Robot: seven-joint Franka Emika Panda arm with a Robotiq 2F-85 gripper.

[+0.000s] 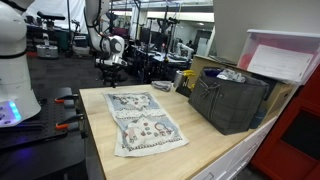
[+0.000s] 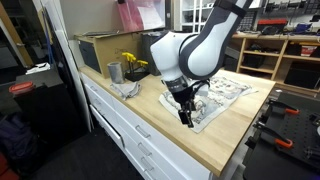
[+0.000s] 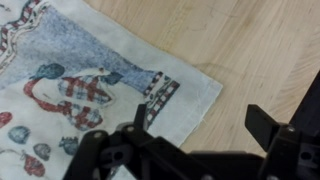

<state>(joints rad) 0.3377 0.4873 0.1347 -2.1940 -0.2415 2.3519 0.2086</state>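
So the wooden tabletop takes up most of the scene, with white drawers under its front edge. The white arm bends down over it from above. At the far end of the tabletop there's a dark crate, and a pale lidded box sits right behind it.

The printed towel is spread flat on the tabletop, well away from the crate, with a checked border and little red and blue pictures on it. It looks pretty smooth, just a few wrinkles.

The tool points down at a slight tilt toward 1 corner of the towel. In the wrist view the tool is released, its 2 fingers spread wide with nothing between them, and that towel corner lies just past the tips. The tips hang a little way above the cloth, not touching it.

Smaller stuff: a metal cup stands by the crate, with something yellow beside it.
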